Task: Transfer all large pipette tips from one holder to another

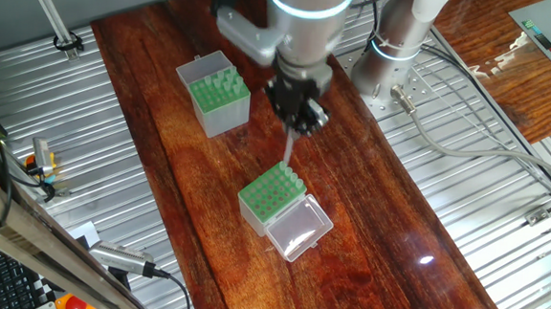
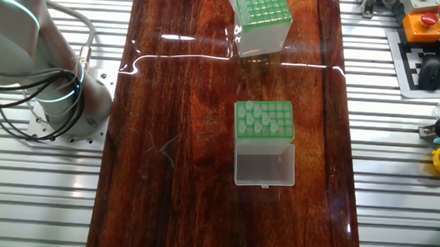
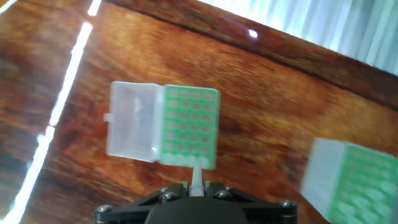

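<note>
The wooden worktop (image 1: 367,227) is carrying two boxes, well apart from each other. The robot arm (image 1: 307,22) is hanging over the space between them, nearer to the short box.

The tall box (image 1: 217,95) with grey sides and a green top is standing at the far end; in the other fixed view it (image 2: 261,19) is showing its holes, and I cannot tell how many tips are staying in it. The short box (image 1: 271,197) is standing nearer, with its clear lid (image 1: 298,228) lying open flat on the worktop beside it. Its green plate (image 2: 263,118) is carrying pale tips in only a few holes, along one edge.

The tool (image 1: 297,113) is clenched on one pipette tip (image 1: 287,150), which is pointing down, its point just above the far edge of the short box. In the hand view the tip (image 3: 196,177) is standing out between the two fingers, over the near edge of the green plate (image 3: 189,127).

My judgement: the step in hand is placing this tip into a free hole. To do it well, the arm should be bringing the point exactly over an empty hole, keeping the tip upright, going down slowly, and releasing only when the collar is sitting on the plate. A small error sideways could be pushing the box or bending the tip.
</note>
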`<move>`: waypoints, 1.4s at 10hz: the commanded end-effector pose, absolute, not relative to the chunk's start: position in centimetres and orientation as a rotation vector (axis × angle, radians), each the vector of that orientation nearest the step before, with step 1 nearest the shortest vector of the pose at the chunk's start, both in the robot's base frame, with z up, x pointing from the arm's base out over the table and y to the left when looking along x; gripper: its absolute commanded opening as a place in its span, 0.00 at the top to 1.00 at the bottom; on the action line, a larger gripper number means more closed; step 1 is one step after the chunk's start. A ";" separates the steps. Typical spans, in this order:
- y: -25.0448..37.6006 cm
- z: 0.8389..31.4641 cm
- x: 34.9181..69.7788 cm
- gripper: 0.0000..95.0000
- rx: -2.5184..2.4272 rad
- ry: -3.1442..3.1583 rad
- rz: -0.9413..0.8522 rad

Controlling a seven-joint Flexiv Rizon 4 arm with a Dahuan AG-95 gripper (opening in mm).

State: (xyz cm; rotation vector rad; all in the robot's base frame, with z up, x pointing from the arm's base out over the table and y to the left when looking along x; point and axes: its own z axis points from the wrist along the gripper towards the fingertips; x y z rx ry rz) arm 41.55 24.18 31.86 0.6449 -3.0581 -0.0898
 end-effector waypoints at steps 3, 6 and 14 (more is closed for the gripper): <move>25.2 31.7 41.6 1.00 0.489 -3.098 -0.062; 25.2 31.7 41.6 1.00 0.553 -3.095 -0.079; 24.9 29.6 40.1 1.00 0.583 -3.083 -0.035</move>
